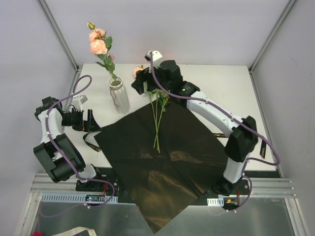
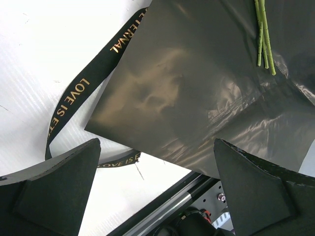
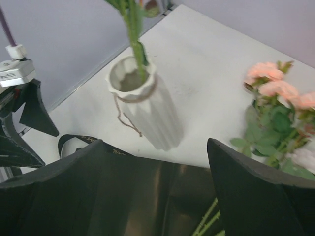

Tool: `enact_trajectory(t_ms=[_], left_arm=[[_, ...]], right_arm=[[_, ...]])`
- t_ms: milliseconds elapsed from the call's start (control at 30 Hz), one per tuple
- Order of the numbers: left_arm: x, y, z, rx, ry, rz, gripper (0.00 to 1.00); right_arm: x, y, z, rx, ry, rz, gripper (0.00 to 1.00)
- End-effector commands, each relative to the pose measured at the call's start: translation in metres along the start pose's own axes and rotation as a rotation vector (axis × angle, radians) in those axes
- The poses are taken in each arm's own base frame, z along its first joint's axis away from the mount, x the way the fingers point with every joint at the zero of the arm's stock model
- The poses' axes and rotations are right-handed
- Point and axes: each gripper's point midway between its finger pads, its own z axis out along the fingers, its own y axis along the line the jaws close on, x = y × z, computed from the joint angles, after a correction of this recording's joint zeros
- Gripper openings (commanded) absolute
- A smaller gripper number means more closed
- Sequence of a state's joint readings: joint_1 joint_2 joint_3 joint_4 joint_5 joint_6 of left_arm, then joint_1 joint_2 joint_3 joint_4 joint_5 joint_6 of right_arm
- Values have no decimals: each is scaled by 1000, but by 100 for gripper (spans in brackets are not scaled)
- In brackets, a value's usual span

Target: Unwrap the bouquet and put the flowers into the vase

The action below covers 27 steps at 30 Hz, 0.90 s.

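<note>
The white ribbed vase (image 1: 119,96) (image 3: 147,108) stands at the back left with one stem of pink roses (image 1: 98,42) in it. The other flowers lie loose, their green stems (image 1: 158,123) (image 2: 263,37) on the flat black paper wrap (image 1: 162,162) and their pink heads (image 3: 275,88) on the table behind it. My right gripper (image 1: 143,84) (image 3: 153,143) hangs open over the paper's far edge between the vase and those heads, holding nothing. My left gripper (image 1: 93,121) (image 2: 156,147) stands open and empty by the paper's left corner.
A black ribbon (image 1: 88,141) (image 2: 74,101) with gold lettering lies on the white table (image 1: 221,93) beside the left gripper. The paper overhangs the near edge, above the metal rail (image 2: 167,211). Frame posts rise at the back corners.
</note>
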<state>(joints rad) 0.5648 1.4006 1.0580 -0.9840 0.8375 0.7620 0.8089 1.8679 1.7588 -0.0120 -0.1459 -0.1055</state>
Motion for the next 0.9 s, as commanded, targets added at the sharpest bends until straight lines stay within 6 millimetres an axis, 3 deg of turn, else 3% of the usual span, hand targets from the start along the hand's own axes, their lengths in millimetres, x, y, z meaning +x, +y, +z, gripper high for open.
enact_trajectory(t_ms=[0,100,200,300,600,867], left_arm=[[-11,-8,-6,26,-43,9,99],[-10,-8,-7,20,-44,23,99],[-10,-9,-7,19,-42,27,99],[-10,-9,-7,17,-44,31,99],[-5,-10,-5,22,-37,36,99],[-7,-10,-6,22,-39,38,99]], right_arm=[[25,-53,-39,198,53,159,79],[83,-94,-46,363,202,235,68],[122,-113,-45,452,300,231,66],[146,-129,-42,536,351,236,66],[187,-161,-41,725,442,244,70],[214,-170,-13,741,436,299,67]])
